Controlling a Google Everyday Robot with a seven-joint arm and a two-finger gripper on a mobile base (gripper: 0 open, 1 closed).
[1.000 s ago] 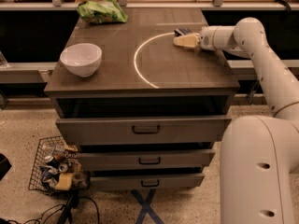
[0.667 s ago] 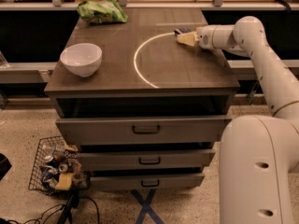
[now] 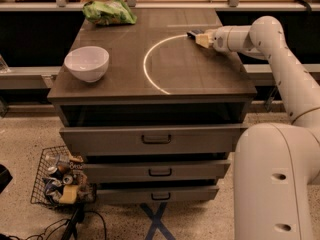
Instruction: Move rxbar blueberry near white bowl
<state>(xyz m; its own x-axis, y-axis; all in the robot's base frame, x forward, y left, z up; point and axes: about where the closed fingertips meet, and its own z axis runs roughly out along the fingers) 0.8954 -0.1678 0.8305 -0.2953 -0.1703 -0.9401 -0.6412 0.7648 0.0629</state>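
Risk, grasp: if the gripper (image 3: pixel 201 37) has no firm hold on the rxbar blueberry (image 3: pixel 192 33), the thin, flat wrapper would probably slip free or be pushed along the surface.
Risk, edge: the bar lies in the upper right of the cabinet top (image 3: pixel 200 79), nearer the right edge than the back, so a nudge to the right could tip it off.
Risk, travel: the white bowl (image 3: pixel 87 63) is well apart from the bar, at the left of the frame. A long carry across the top gives a loose grip time to fail.
Risk, placement: coming in too low or too far could knock the bowl, which sits near the left front edge.
Risk, confusion: the green snack bag (image 3: pixel 109 11) at the upper left is not the target.
Gripper, position: upper right of the frame, low over the cabinet top, at the end of the arm (image 3: pixel 280 59) reaching in from the right.
Gripper, opening: cannot be told from this view.
Gripper, contact: its tip meets or overlaps the dark bar; whether it grips the bar or only touches it is not visible.
Task object, location: at the gripper's tip, just above the pale arc of light (image 3: pixel 146 69).
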